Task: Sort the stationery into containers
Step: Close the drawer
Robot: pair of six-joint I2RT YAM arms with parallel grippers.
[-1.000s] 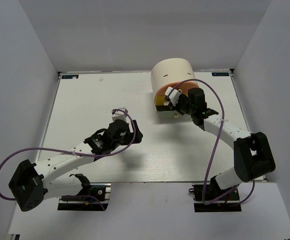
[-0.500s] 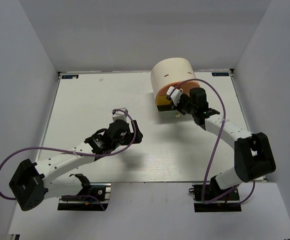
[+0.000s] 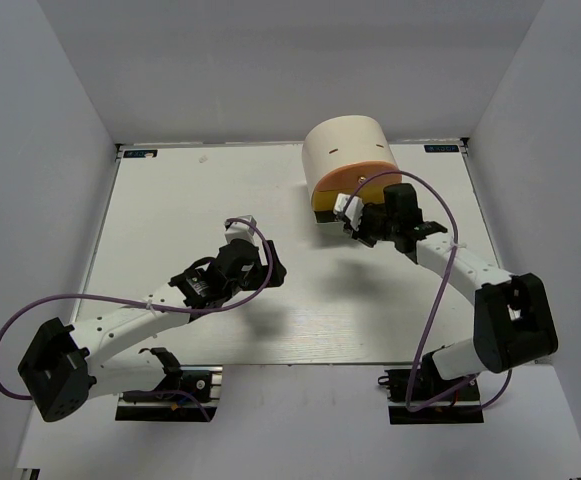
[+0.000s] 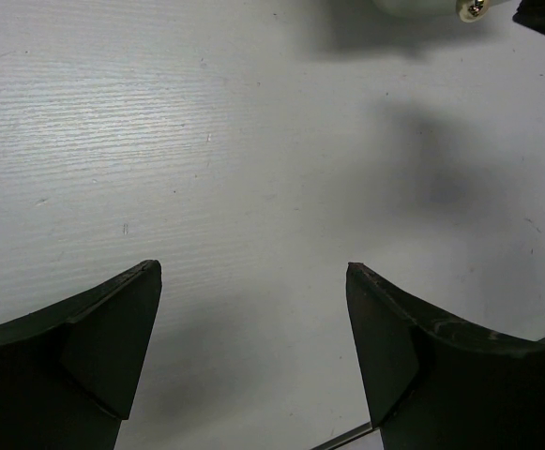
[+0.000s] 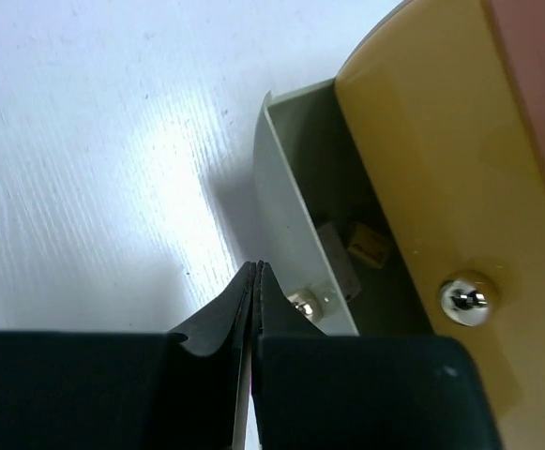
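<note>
The cream half-cylinder organizer (image 3: 345, 148) stands at the far right of the table. Its orange drawer (image 3: 357, 180) and yellow drawer (image 5: 413, 159) are closed; the yellow one has a round knob (image 5: 466, 297). Below them a pale drawer (image 5: 295, 216) stands part open, with a white eraser (image 5: 338, 261) and a tan eraser (image 5: 368, 246) inside. My right gripper (image 5: 256, 277) is shut and empty, its tips beside that drawer's knob (image 5: 302, 302). My left gripper (image 4: 253, 272) is open and empty over bare table, left of the organizer (image 3: 265, 265). No other stationery shows.
White walls close in the table (image 3: 200, 200) at the back and both sides. A purple cable loops off each arm. A drawer knob (image 4: 476, 7) shows at the top edge of the left wrist view.
My right gripper has moved a little right and toward the near side, off the orange drawer front. The pale drawer sticks out less than before. The left arm has not moved.
</note>
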